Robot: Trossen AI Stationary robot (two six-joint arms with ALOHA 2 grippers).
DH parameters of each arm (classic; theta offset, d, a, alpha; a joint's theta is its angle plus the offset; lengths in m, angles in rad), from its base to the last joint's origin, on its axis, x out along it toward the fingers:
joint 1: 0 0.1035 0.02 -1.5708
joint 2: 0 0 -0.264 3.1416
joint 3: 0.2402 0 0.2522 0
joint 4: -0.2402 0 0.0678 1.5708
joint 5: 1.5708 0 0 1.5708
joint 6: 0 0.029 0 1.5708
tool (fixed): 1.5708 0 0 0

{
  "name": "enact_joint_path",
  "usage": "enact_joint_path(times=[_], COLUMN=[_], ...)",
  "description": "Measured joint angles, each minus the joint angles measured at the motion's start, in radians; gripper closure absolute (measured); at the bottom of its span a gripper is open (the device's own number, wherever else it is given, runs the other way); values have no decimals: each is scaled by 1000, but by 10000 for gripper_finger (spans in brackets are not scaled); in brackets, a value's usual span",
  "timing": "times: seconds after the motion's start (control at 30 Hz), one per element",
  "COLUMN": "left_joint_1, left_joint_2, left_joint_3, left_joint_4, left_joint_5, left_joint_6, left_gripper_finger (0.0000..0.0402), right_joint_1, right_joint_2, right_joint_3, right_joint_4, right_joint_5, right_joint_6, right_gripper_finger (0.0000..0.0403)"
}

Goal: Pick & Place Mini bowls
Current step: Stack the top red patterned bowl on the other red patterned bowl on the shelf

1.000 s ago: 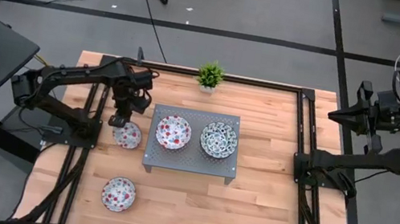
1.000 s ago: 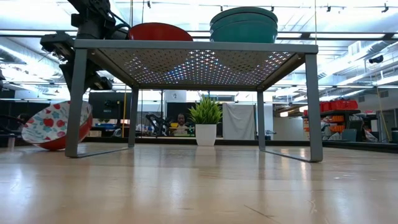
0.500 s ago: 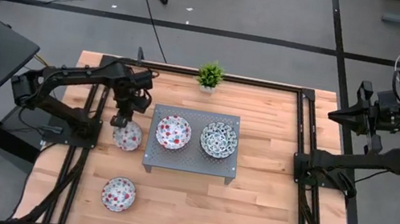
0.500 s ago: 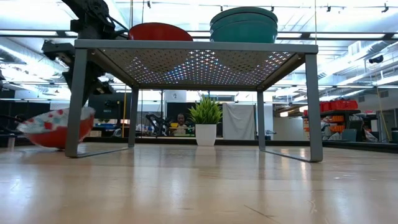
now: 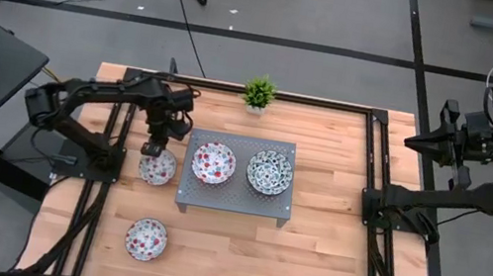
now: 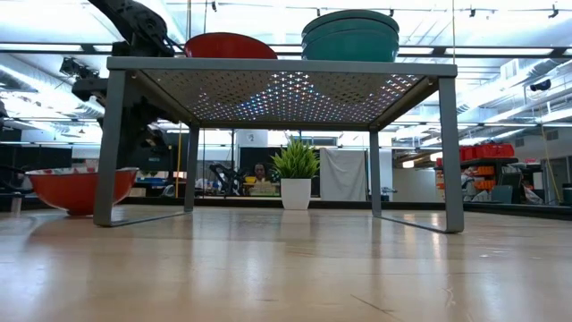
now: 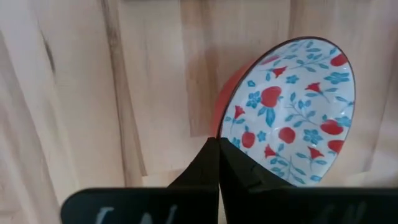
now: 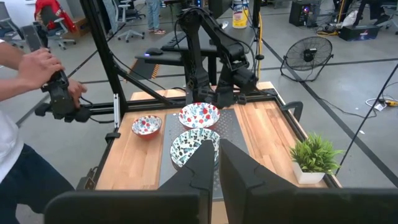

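A red-flowered mini bowl [image 5: 158, 169] stands level on its base on the wood table, just left of a grey perforated metal stand [image 5: 232, 202]. My left gripper [image 5: 152, 148] is shut at this bowl's far rim. On the stand sit one red-flowered bowl [image 5: 213, 162] and two stacked blue-green patterned bowls [image 5: 269, 171]. Another red-flowered bowl [image 5: 146, 239] sits on the table near its front left. My right gripper [image 5: 413, 142] waits shut beyond the table's right edge, holding nothing. My left gripper [image 7: 219, 142] pinches the bowl's rim [image 7: 227, 127] on the bowl's far side. One finger is over the patterned inside and one over the red outside. The fingers point down from above. The bowl [image 6: 76, 190] rests level on the table.
A small green potted plant [image 5: 258, 92] stands at the table's far edge. The stand's left legs [image 6: 109, 143] rise close beside the held bowl. Bare wood [image 5: 305, 268] lies near and right of the stand. A person's hand [image 8: 40, 65] grips a handle beyond the table.
The bowl in my left gripper hung tilted, with its patterned inside turned sideways. It has swung down and now sits level on the table. My left gripper has shifted slightly toward the stand. The right arm has kept still.
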Motion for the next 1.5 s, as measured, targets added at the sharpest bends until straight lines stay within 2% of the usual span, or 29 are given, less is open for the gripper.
enact_joint_path(times=[0.63, 0.77, 1.17, 1.5], left_joint_1=[23, 23, 23, 23], left_joint_2=[63, 63, 63, 63], left_joint_3=[0, 0, 0, -3], left_joint_4=[13, 12, 14, 35], left_joint_5=[-5, -3, 2, 1], left_joint_6=[19, 19, 24, 26], left_gripper_finger=[394, 373, 275, 259], right_joint_1=[0, 0, 0, 0], right_joint_2=[0, 0, 0, 0], right_joint_3=[0, 0, 0, 0], right_joint_4=[0, 0, 0, 0], right_joint_5=[0, 0, 0, 0], right_joint_6=[0, 0, 0, 0], right_gripper_finger=[373, 373, 373, 373])
